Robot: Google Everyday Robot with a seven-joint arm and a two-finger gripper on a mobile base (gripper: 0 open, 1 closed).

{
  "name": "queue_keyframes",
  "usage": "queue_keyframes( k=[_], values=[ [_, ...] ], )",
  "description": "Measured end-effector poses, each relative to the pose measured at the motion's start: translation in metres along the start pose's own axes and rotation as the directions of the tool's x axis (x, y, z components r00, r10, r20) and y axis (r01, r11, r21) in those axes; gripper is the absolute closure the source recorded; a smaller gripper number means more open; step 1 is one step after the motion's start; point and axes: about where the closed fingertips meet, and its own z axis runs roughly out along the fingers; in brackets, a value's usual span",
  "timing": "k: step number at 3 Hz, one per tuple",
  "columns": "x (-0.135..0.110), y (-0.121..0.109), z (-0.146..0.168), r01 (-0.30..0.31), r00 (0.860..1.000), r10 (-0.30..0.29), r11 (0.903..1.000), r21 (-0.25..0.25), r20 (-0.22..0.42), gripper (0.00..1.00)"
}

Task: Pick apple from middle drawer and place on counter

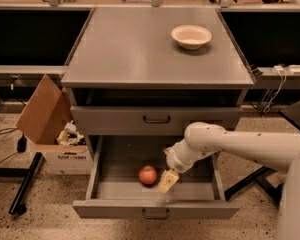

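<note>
1. The gripper hangs low inside the open middle drawer, pointing down and slightly left. Its pale tip shows as a single wedge, so I cannot tell whether it is spread or pressed together.
2. The apple lies on the drawer floor just left of the gripper. A narrow strip of floor seems to separate them, though the gap is hard to make out.
3. The wrist and gripper hide the drawer floor behind them, and the drawer's right wall is partly covered by the arm.
4. The arm reaches in from the right edge, where it is cut off. The white forearm runs nearly level, then bends down at a rounded joint into the drawer.
5. The drawer front, with its dark loop handle, is pulled well out. The drawer above is closed.
6. On the cabinet's grey tabletop sits an off-white bowl near the back right.
7. An open cardboard box stands on the floor to the left, its contents unclear.
</note>
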Motion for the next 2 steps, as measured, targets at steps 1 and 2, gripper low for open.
queue_keyframes(
  k=[1, 2],
  values=[
    [-0.003, -0.004, 0.036, -0.012, 1.0, 0.013, 0.9999, -0.006, 0.01, 0.0],
    [-0.007, -0.013, 0.06, -0.024, 0.999, 0.024, 0.9997, 0.007, 0.045, 0.0]
  ],
)
